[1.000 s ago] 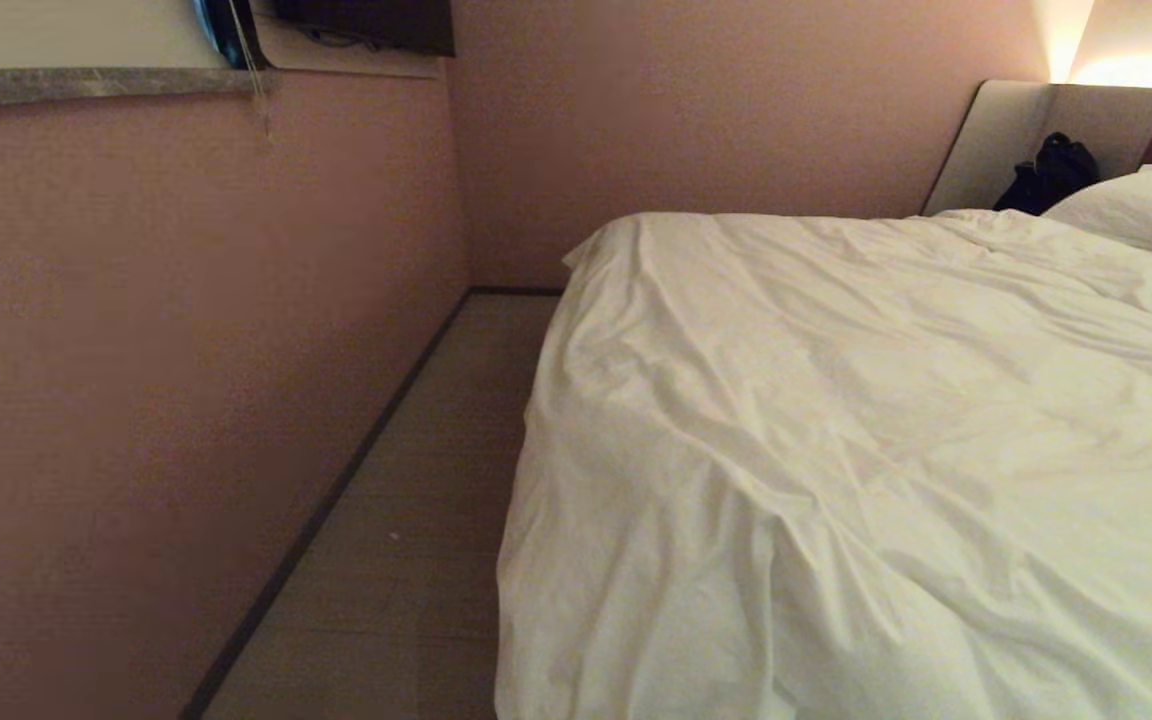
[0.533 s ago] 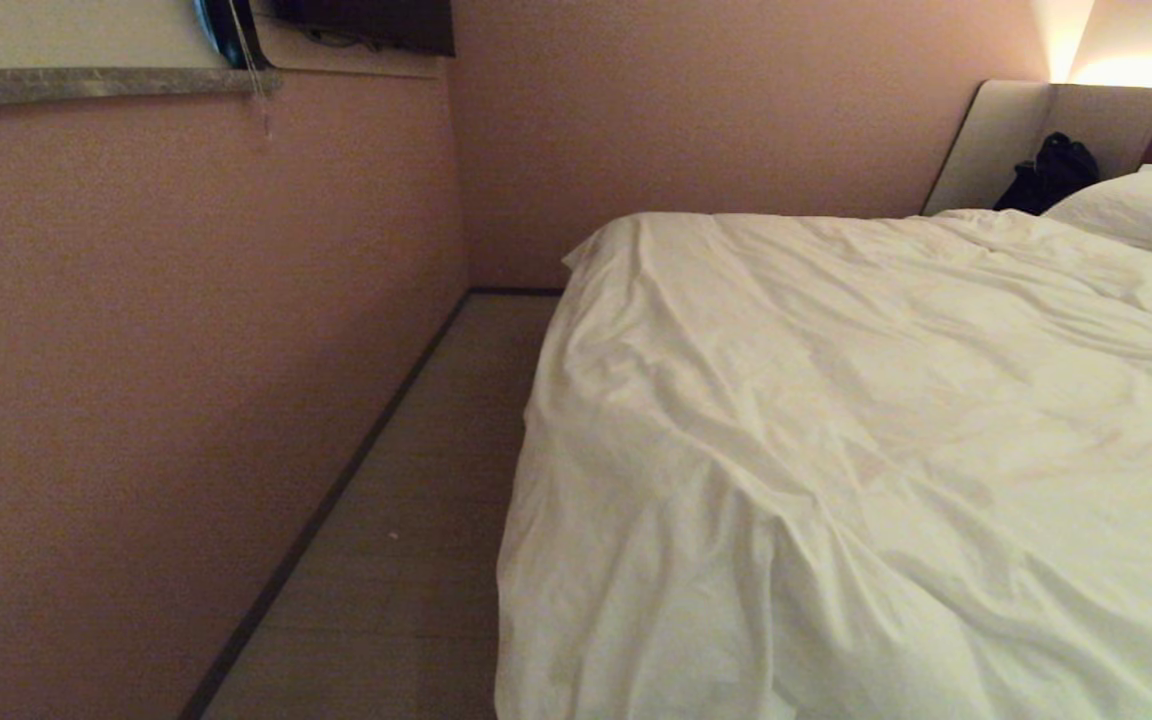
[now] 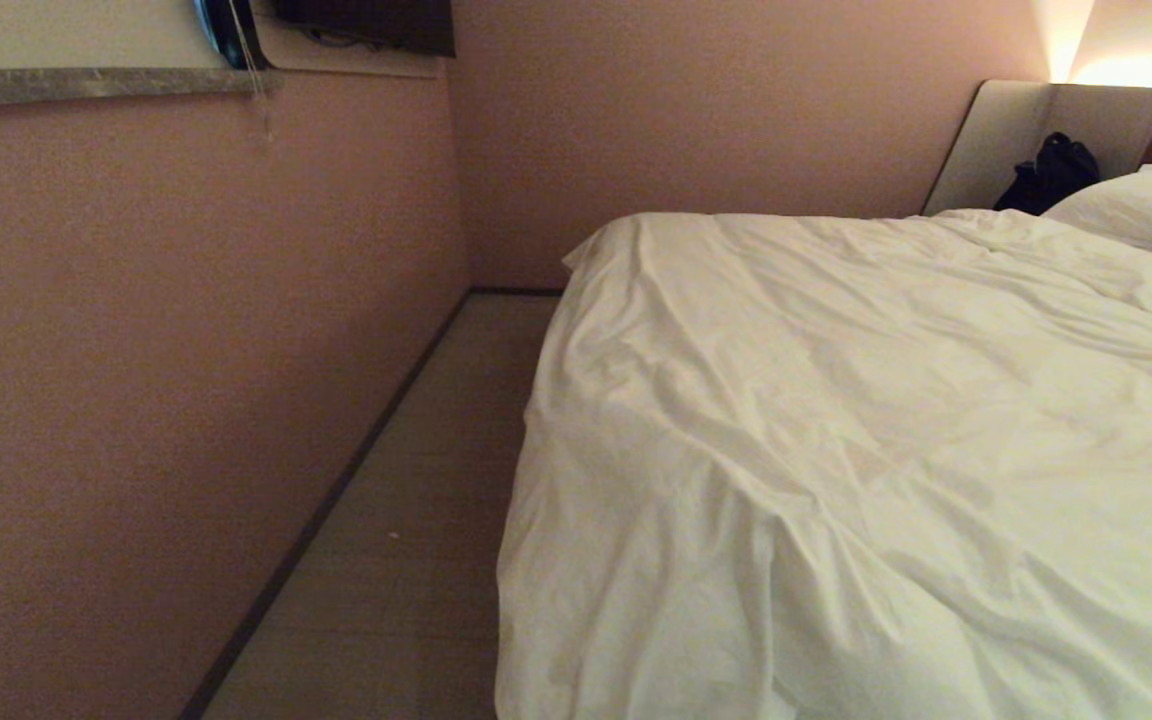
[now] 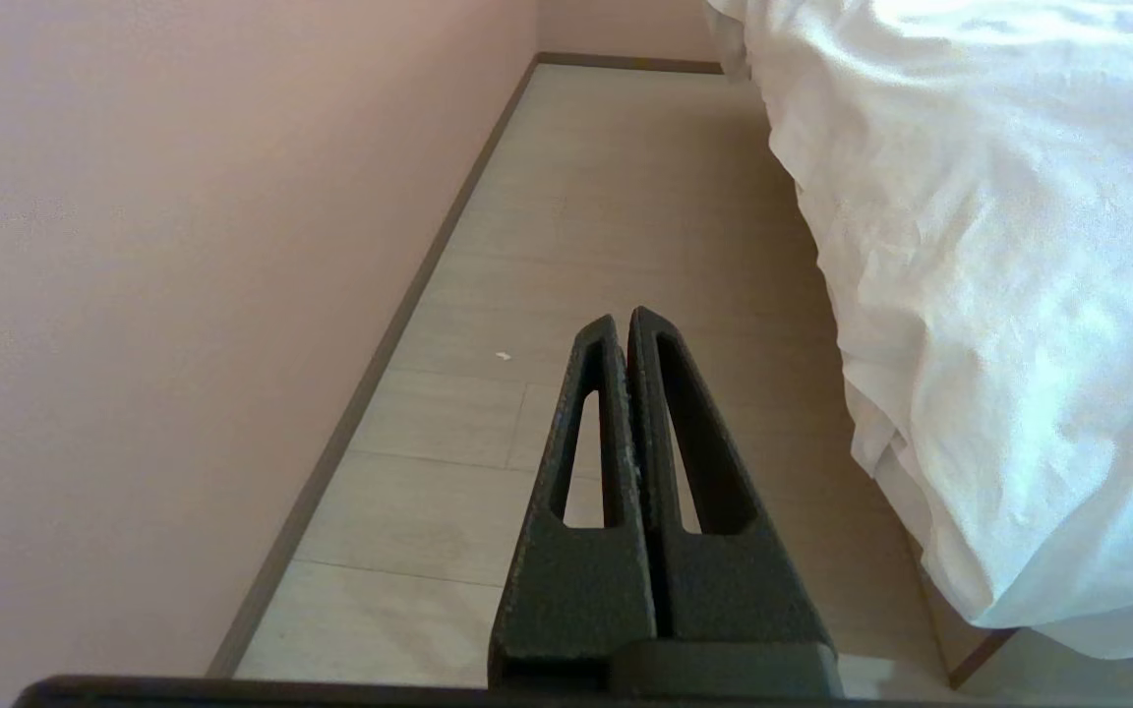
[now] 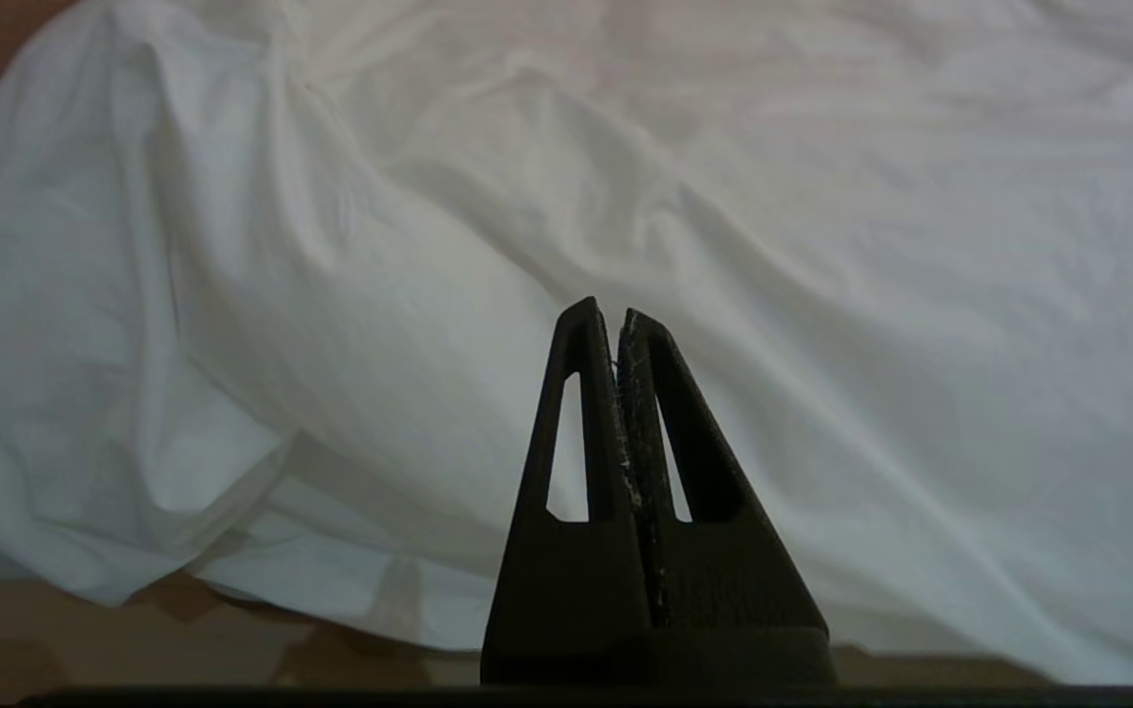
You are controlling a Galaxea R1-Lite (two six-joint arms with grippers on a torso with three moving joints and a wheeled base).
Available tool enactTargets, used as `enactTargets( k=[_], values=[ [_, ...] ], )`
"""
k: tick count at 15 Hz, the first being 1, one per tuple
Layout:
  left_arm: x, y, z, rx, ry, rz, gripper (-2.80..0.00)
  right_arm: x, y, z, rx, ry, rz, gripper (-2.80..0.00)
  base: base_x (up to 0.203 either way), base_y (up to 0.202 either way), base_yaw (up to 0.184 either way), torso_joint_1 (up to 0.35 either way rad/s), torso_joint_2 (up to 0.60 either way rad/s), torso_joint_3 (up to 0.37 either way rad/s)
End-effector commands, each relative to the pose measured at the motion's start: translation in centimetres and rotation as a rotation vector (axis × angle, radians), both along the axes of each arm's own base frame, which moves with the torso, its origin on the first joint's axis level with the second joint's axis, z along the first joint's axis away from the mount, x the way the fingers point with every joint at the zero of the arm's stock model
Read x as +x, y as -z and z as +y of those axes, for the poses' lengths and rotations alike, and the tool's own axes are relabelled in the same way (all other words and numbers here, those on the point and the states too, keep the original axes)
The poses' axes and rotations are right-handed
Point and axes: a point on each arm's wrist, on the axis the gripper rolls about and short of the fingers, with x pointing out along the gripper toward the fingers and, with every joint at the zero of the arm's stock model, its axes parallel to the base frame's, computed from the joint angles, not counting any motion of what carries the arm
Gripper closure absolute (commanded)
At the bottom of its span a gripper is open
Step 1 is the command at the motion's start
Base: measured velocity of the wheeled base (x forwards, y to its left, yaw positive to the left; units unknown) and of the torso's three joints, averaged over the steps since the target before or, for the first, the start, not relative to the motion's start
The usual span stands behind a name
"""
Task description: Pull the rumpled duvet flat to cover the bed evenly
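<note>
Walls: two pink walls [image 3: 186, 330] meet at a corner, on the left of the head view.
Ledge: one grey stone-look ledge [image 3: 86, 84] runs along the left wall near its top, with a thin cord hanging just below its end.
Dark screen: one, mounted high by the corner [image 3: 366, 22], only its lower edge in view.
Floor: one strip of pale planks [image 3: 406, 520] between the left wall and the bed.
Left gripper: one [image 4: 623, 320], fingers pressed together and empty, hanging over the floor strip; the duvet's hanging side is off to its right, near but apart.
Duvet: one white duvet [image 3: 836, 430], wrinkled, spread over the mattress top and draping down the side facing the floor strip and over the near end; its far left corner [image 3: 596, 245] is bunched.
Right gripper: one [image 5: 605, 313], fingers closed with nothing between them, pointing at the duvet's draped, folded edge [image 5: 232, 413]; the cloth lies just ahead of the tips, and whether they touch it cannot be told.
Bed: one; its beige headboard [image 3: 1006, 140] stands at the far right.
Dark bag: one black item [image 3: 1051, 172] against the headboard.
Pillow: one white pillow [image 3: 1136, 210] at the far right, resting beyond the duvet's upper edge.
</note>
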Motion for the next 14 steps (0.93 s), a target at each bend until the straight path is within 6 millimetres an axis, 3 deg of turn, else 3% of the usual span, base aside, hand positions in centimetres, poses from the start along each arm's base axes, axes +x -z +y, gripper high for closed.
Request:
enactTargets(
  k=[1, 8, 14],
  values=[
    [0.0, 0.0, 0.01, -0.002, -0.003, 0.0, 0.0, -0.01, 0.08, -0.01, 0.068, 0.005, 0.006, 0.0, 0.0, 0.0, 0.0, 0.0, 0.0, 0.0],
    [0.0, 0.01, 0.0, 0.006, -0.002, 0.001, 0.0, -0.01, 0.08, -0.01, 0.068, 0.005, 0.006, 0.0, -0.009, 0.0, 0.0, 0.002, 0.0, -0.001],
    [0.0, 0.01, 0.0, 0.004, -0.001, 0.001, 0.0, -0.01, 0.08, -0.01, 0.068, 0.005, 0.006, 0.0, -0.19, 0.0, 0.001, 0.004, 0.0, 0.002]
  ],
)
